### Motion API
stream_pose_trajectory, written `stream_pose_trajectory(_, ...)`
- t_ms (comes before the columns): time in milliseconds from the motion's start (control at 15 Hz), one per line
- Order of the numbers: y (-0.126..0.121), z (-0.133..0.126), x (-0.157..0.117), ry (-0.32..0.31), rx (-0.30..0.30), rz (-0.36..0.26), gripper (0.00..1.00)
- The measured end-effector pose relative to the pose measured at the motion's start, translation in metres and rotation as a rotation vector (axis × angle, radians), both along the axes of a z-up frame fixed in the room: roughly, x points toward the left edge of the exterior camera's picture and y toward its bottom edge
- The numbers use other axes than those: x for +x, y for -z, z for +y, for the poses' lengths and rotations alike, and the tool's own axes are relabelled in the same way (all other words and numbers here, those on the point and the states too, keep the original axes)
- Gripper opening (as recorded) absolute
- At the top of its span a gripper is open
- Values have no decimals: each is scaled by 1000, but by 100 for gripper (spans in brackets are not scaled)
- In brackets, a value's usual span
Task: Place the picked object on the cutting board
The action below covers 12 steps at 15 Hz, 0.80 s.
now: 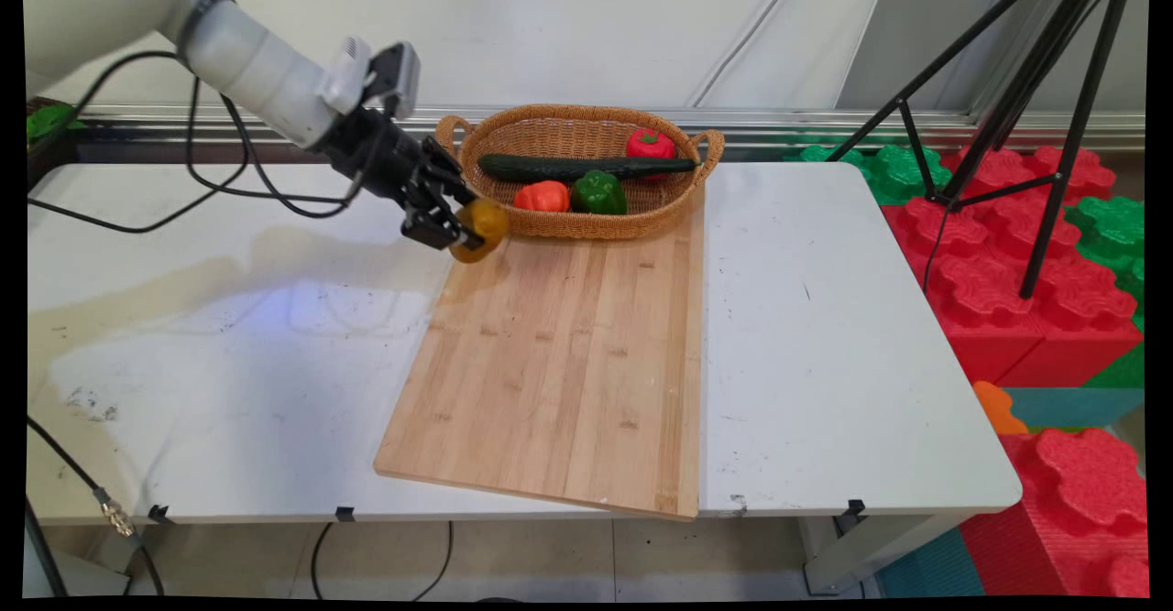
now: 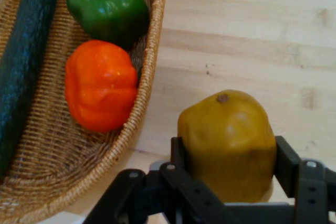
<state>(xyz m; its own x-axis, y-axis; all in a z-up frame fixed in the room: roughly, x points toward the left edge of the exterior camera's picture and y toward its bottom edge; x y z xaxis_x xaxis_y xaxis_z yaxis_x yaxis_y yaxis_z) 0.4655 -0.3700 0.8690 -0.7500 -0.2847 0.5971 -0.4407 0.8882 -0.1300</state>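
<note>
My gripper (image 1: pixel 465 228) is shut on a yellow fruit, held just above the far left corner of the wooden cutting board (image 1: pixel 559 354). In the hand view the yellow fruit (image 2: pixel 227 142) sits between my two fingers (image 2: pixel 286 158), with the board beneath it. Right beside it stands a wicker basket (image 1: pixel 550 131) holding an orange pepper (image 1: pixel 542 196), a green pepper (image 1: pixel 598 192), a red tomato (image 1: pixel 650 143) and a dark cucumber (image 1: pixel 586 167). The hand view shows the orange pepper (image 2: pixel 100 85) and green pepper (image 2: pixel 107 6) inside the basket rim (image 2: pixel 144 85).
The white table (image 1: pixel 825 336) extends on both sides of the board. A black tripod (image 1: pixel 1026 98) stands at the right over red and green foam blocks (image 1: pixel 1017 272). Black cables (image 1: pixel 220 180) hang from the arm over the table's left part.
</note>
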Motion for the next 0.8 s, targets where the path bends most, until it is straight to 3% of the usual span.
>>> stream_pose_trajectory(600,44,-12,-22,12,70,-42,0)
stream_pose_trajectory(667,47,-13,-23,13,74,-44,100)
stream_pose_trajectory(800,51,-14,-27,16,74,-46,100)
